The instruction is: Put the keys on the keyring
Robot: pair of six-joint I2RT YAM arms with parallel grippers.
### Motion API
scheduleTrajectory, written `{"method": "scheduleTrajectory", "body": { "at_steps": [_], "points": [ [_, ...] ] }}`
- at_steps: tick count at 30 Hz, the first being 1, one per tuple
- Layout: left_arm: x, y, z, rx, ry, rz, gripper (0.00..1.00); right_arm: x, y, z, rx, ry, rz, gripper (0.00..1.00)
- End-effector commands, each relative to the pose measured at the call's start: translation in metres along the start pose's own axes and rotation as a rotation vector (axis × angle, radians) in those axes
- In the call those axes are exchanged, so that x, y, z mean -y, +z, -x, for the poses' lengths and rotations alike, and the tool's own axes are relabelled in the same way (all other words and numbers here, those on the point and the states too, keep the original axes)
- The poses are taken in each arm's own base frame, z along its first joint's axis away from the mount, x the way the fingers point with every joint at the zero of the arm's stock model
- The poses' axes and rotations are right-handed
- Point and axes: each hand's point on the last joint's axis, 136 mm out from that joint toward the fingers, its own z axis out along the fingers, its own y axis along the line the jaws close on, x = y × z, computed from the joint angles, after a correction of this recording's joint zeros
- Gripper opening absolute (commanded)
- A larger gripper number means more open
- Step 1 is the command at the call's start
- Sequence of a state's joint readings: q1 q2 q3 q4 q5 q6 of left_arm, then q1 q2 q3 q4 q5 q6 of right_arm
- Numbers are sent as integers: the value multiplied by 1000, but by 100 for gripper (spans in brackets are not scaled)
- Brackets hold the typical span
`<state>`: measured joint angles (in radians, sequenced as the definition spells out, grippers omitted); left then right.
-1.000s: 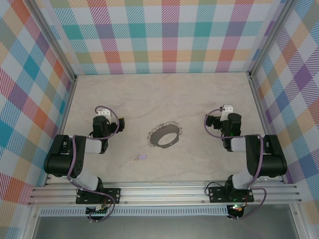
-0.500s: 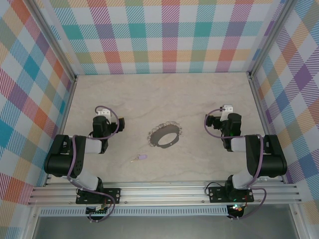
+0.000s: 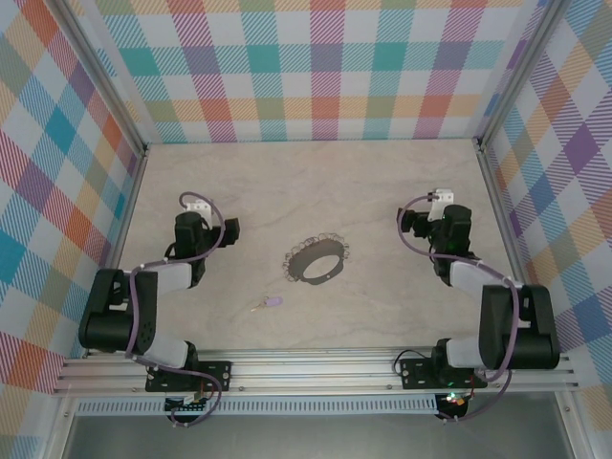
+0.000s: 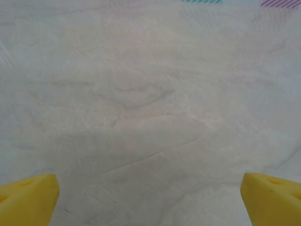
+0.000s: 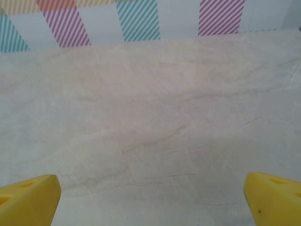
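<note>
The keyring (image 3: 316,260), a thin grey hoop fringed with small silvery links, lies flat mid-table. A tiny key (image 3: 271,302) with a lilac head lies just near-left of it, apart from the hoop. My left gripper (image 3: 194,218) hovers left of the ring and my right gripper (image 3: 446,218) right of it, both pointing toward the far wall. In the left wrist view my left gripper (image 4: 150,200) is open, its yellow fingertips (image 4: 28,197) wide apart over bare table. My right gripper (image 5: 150,200) is open too, with nothing between its yellow fingertips (image 5: 29,197).
The pale marbled tabletop (image 3: 316,182) is walled on three sides by plaid panels (image 3: 316,67) with aluminium posts (image 3: 490,172). A metal rail (image 3: 316,368) carrying both arm bases runs along the near edge.
Both arms have lifted their grippers a little higher above the table. The keyring and key have not moved.
</note>
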<state>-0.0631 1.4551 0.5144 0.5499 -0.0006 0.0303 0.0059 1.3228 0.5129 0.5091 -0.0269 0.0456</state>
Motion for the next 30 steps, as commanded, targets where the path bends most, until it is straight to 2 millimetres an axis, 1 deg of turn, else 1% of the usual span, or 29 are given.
{"method": "scheduleTrajectory", "body": {
  "at_steps": [1, 2, 4, 5, 8, 9, 10, 12, 14, 16, 19, 23, 25, 28, 30],
  "points": [
    [-5, -13, 5, -40, -37, 26, 100, 0, -14, 15, -16, 120, -14, 100],
    [-4, -17, 8, -43, -45, 25, 100, 7, -18, 22, -14, 190, -59, 100],
    [1, -27, 14, -50, -70, 20, 100, 24, -28, 23, -54, 338, -183, 100],
    [6, -33, 19, -49, -93, 3, 100, 23, -31, 25, -76, 362, -182, 100],
    [29, -51, 37, -33, -185, -81, 100, -13, -34, 25, -148, 395, 7, 100],
    [38, -57, 43, -27, -221, -115, 100, -27, -36, 22, -178, 419, 84, 99],
    [45, -63, 48, -24, -251, -141, 100, -39, -39, 19, -201, 437, 150, 95],
    [63, -74, 57, -36, -306, -200, 100, -63, -47, 6, -272, 464, 263, 88],
    [79, -84, 60, -60, -350, -248, 100, -77, -55, -11, -342, 476, 290, 85],
    [97, -92, 59, -88, -382, -298, 100, -95, -63, -31, -417, 476, 334, 82],
    [119, -105, 51, -141, -415, -337, 100, -116, -73, -66, -524, 456, 358, 77],
    [134, -121, 41, -178, -425, -346, 100, -135, -77, -100, -604, 451, 374, 76],
    [140, -127, 38, -186, -430, -360, 100, -142, -73, -115, -637, 462, 381, 76],
    [144, -134, 34, -191, -417, -354, 100, -153, -64, -127, -675, 451, 382, 76],
    [146, -137, 31, -199, -407, -353, 100, -160, -56, -131, -691, 440, 378, 75]
  ]
}}
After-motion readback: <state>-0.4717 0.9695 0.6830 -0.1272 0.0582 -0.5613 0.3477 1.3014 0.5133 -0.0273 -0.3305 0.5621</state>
